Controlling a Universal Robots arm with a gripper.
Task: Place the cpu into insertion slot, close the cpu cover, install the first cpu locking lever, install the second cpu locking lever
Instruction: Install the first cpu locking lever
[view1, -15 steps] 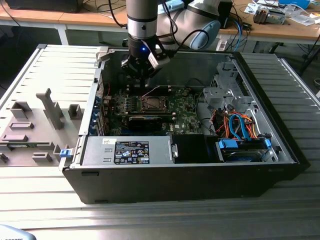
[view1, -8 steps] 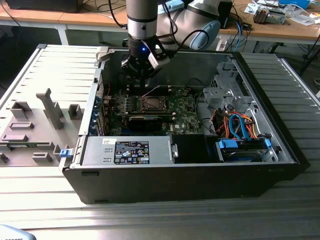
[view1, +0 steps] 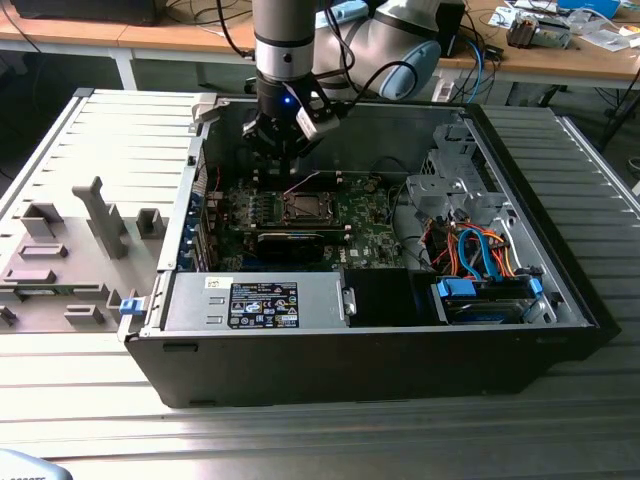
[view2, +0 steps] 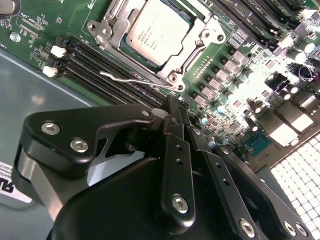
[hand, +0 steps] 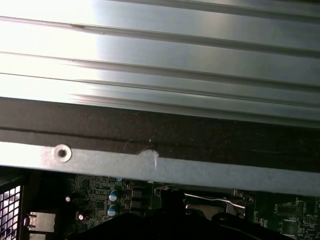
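**A:** Item list, from the exterior view's left, please.

**B:** Item one: grey side panel (view1: 110, 150), lying flat beside the computer case (view1: 350, 370); no part in the work. Item two: gripper (view1: 285, 130), hanging inside the case above the green board; in the second wrist view its black fingers (view2: 175, 150) are pressed together at the tip with nothing between them. Item three: insertion slot (view1: 300, 207), just below the gripper. Item four: drive cage (view1: 450, 185) with blue and orange cables (view1: 480, 255), well apart.

**A:** And the chip?

**B:** The cpu (view2: 157, 30) is seated in the slot, silver top showing through the window of the cpu cover (view2: 205, 39), which lies down flat over it. One wire locking lever (view2: 131, 78) stands raised, its free end sticking out over the memory slots (view2: 90, 65); its end is not hooked. The fingertips sit near that lever's hinged end.

**A:** Hazards?

**B:** By my judgement, three. First: a thin, springy wire against a narrow closed tip; a push slightly off-line could let it slip off and snap upward. Second: a slipped tip would land on the memory slots or the small capacitors (view2: 220, 106) just beside the socket; either could be scraped or bent. Third: if the lever misses its hook, the cover is not clamped; the chip may sit unevenly on the contacts.
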